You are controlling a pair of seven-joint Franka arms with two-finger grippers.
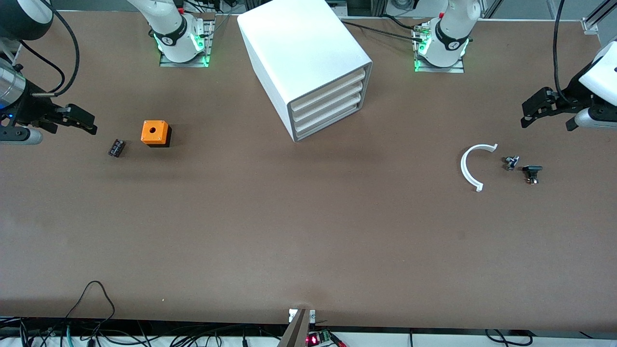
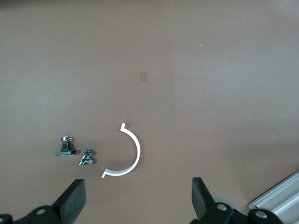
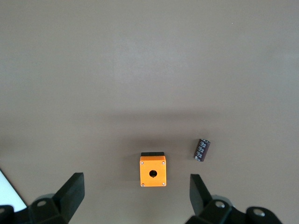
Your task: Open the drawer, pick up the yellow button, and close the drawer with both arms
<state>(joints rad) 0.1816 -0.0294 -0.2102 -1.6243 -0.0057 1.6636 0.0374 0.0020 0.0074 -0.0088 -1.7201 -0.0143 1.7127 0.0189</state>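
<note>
The white box cabinet [image 1: 303, 53] stands at the table's middle, between the two arm bases. Its four alike tray drawers [image 1: 328, 103] are all pushed in, so I cannot tell which is the task's drawer. The button is in view. My left gripper [image 1: 548, 123] [image 2: 138, 186] hangs open and empty over the left arm's end of the table. My right gripper [image 1: 72, 129] [image 3: 135, 182] hangs open and empty over the right arm's end. Both are well apart from the cabinet, of which a corner shows in each wrist view [image 2: 280, 198] [image 3: 9, 191].
An orange cube box [image 1: 155, 132] [image 3: 153, 171] with a round hole and a small black ribbed block [image 1: 116, 147] [image 3: 202, 150] lie under the right gripper's reach. A white half ring [image 1: 470, 166] [image 2: 131, 151], a small metal part [image 1: 511, 162] [image 2: 86, 157] and the black button [image 1: 531, 172] [image 2: 65, 147] lie below the left gripper.
</note>
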